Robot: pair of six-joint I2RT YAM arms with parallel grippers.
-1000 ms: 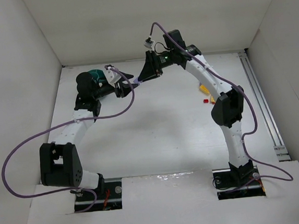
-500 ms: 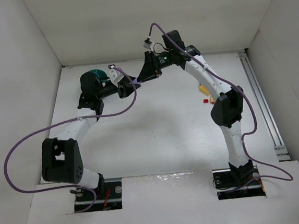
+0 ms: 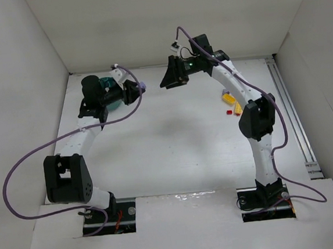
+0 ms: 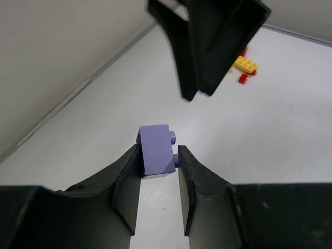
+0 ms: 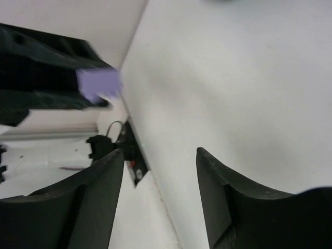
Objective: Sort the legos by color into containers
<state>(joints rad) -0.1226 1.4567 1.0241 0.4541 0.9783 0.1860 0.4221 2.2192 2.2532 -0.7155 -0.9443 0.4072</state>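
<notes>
Teal bowl [image 3: 114, 101]: far left, mostly hidden behind the wrist of the left arm [image 3: 96, 95]; compartments not visible.
Yellow and red bricks [image 3: 230, 101]: far right, too small to count. In the left wrist view they are partly hidden behind the right gripper [image 4: 197, 93], which the top edge cuts off.
Purple brick [image 5: 98, 83]: blurred in the right wrist view.

No legible text, label, brand or number — on anything
</notes>
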